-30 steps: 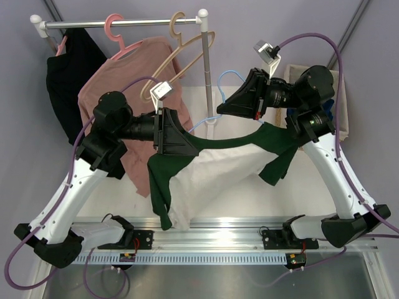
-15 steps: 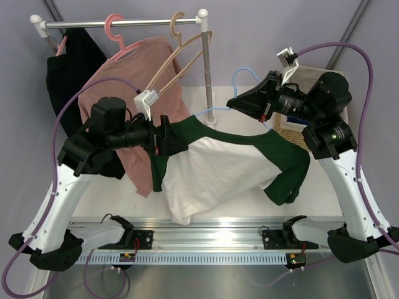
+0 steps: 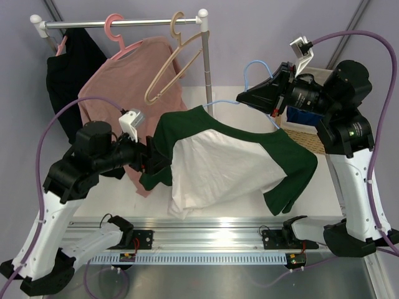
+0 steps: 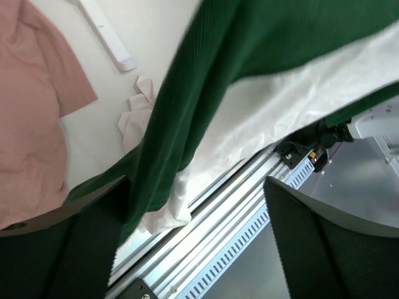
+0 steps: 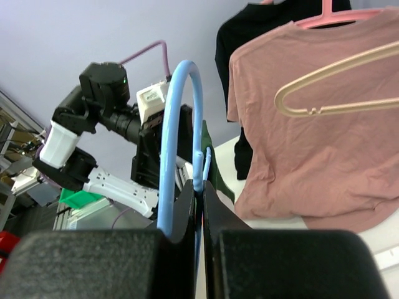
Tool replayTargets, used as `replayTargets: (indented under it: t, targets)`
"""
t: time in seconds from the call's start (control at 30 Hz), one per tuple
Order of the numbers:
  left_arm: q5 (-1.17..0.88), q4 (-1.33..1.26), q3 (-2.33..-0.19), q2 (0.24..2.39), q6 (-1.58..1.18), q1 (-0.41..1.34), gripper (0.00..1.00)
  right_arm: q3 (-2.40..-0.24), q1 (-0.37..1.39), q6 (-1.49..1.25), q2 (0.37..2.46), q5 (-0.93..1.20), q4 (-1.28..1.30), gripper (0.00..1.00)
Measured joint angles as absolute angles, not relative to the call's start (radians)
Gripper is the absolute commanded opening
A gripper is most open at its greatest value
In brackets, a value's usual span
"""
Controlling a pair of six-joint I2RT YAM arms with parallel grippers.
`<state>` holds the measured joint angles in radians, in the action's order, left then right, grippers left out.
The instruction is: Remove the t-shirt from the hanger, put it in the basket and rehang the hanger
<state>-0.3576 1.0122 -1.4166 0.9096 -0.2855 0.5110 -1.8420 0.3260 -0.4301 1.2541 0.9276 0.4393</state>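
Both arms have drawn apart: the right gripper point(image 5: 199, 193) has carried the hanger point(image 5: 169, 131) up and to the right, and the left gripper point(image 3: 156, 163) has pulled back to the left, so the t-shirt point(image 3: 224, 162) now hangs stretched in the air between them, above the table point(image 3: 249, 208).

Right jaws are pressed together on the hanger's thin wire just under the hook. Left jaws stand well apart in the wrist view, with the green sleeve point(image 4: 187, 118) lying against one finger point(image 4: 93, 249). It looks draped there, not pinched.

I judge the shirt light, soft and limp, so it should sag and slide unless gripped firmly. The wire looks thin and springy and may twist. A bunched fold of sleeve or shoulder seam seems the best hold, as a single layer may slip out.

Room is tight toward the back, where the rack post point(image 3: 206, 62) and the pink shirt point(image 3: 143, 75) stand near. A basket point(image 3: 305, 134) sits under the right arm. Low and toward the left front looks the freest way to pull.
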Motion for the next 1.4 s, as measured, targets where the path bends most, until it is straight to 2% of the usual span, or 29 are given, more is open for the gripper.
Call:
replayTargets:
  t: [0.03,0.07,0.1,0.43,0.77,0.97,1.4]
  targets:
    - [-0.375,0.997,-1.398,0.891,-0.290,0.511,0.62,-1.850,0.321,-0.435,1.254,0.934,0.435,0.00]
    - [-0.396,0.974,-1.377,0.870,-0.299,0.511,0.26,-1.852,0.318,-0.443,1.253,0.944,0.426,0.00]
    - [-0.414,0.955,-1.360,0.856,-0.310,0.511,0.00,-1.851,0.317,-0.456,1.251,0.953,0.417,0.00]
    - [-0.405,0.868,-1.319,0.876,-0.378,0.511,0.00,-1.806,0.316,-0.554,1.244,1.001,0.319,0.00]
    - [-0.095,0.949,-1.241,0.825,-0.456,0.512,0.00,-1.808,0.251,-0.530,1.221,0.826,0.373,0.00]
    - [0.025,0.986,-1.170,0.850,-0.517,0.512,0.00,-1.843,0.221,-0.560,1.276,0.801,0.384,0.00]
    - [0.068,1.030,-1.170,0.884,-0.569,0.510,0.00,-1.845,0.220,-0.568,1.316,0.691,0.389,0.00]
